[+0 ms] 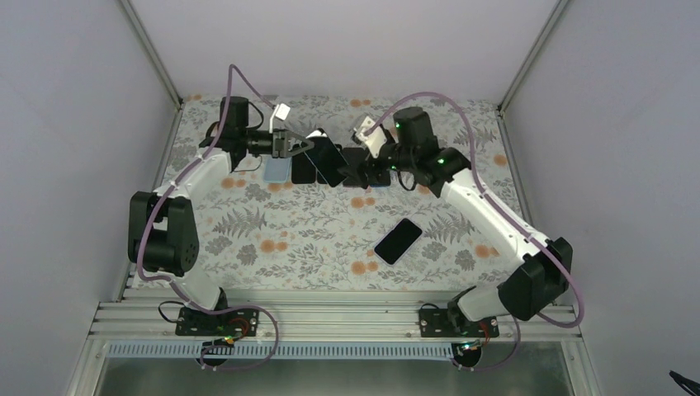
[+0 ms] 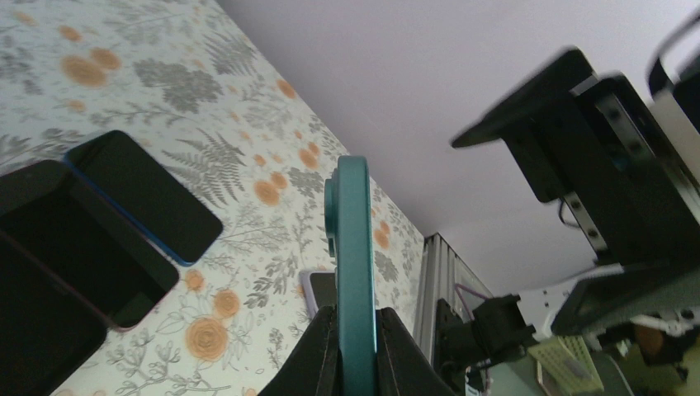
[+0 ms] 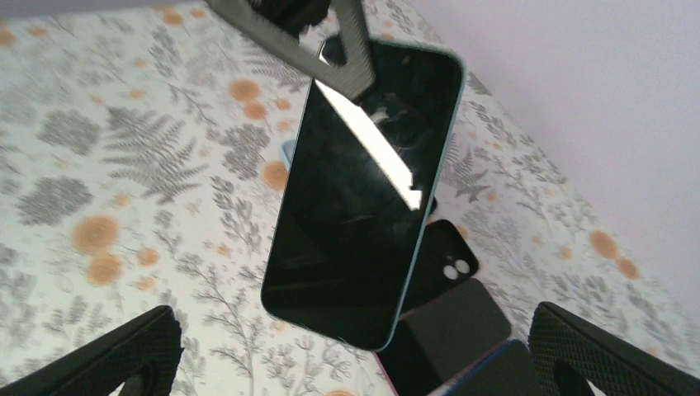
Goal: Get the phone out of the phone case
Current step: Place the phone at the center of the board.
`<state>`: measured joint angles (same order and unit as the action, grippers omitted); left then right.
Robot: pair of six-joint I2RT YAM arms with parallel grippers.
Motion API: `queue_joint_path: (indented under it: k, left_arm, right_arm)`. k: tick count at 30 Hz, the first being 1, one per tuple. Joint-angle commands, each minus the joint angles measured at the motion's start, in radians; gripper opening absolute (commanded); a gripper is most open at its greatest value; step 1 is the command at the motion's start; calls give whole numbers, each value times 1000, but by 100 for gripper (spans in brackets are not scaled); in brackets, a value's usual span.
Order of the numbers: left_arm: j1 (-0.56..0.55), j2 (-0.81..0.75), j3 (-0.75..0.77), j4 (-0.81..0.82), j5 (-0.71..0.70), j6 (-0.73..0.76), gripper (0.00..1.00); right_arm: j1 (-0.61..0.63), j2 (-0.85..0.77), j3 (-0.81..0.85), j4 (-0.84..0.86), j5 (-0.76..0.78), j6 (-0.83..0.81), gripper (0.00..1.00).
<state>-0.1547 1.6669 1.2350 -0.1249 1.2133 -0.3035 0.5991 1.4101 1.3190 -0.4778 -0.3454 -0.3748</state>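
right wrist | left gripper (image 2: 357, 353) clamped on teal-cased black phone (image 3: 363, 190) | right gripper (image 3: 355, 338) fully spread, empty | phone dead ahead, long axis running away from it

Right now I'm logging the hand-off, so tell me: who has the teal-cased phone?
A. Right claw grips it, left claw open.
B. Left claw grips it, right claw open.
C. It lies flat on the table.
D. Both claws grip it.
B: the left claw is shut on the edge of the teal-cased phone, held up off the table, while the right claw has its fingers wide apart, clear of it.
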Motion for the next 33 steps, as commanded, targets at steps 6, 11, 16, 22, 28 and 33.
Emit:
queue_joint_path:
  k: [6,11,16,22,28,33]
  left_arm:
    - [-56,-47,117,-202,131,347,2]
    - [-81,-38,155,-304,146,454,2]
    - [-102,-34,175,-368,161,529,2]
    - [-124,-32,194,-400,150,560,2]
    - [-146,-35,198,-400,133,561,2]
    - [-154,-38,196,-397,117,562,2]
  right_arm:
    - [-139,111,68,-159,-462,144,92]
    - [-147,139,62,-181,-518,150,80]
    - [-160,158,66,-182,-573,173,69]
    - [-164,184,69,-183,-607,189,56]
    - [-163,197,68,-170,-624,213,39]
    - [-164,206,69,-163,-630,226,20]
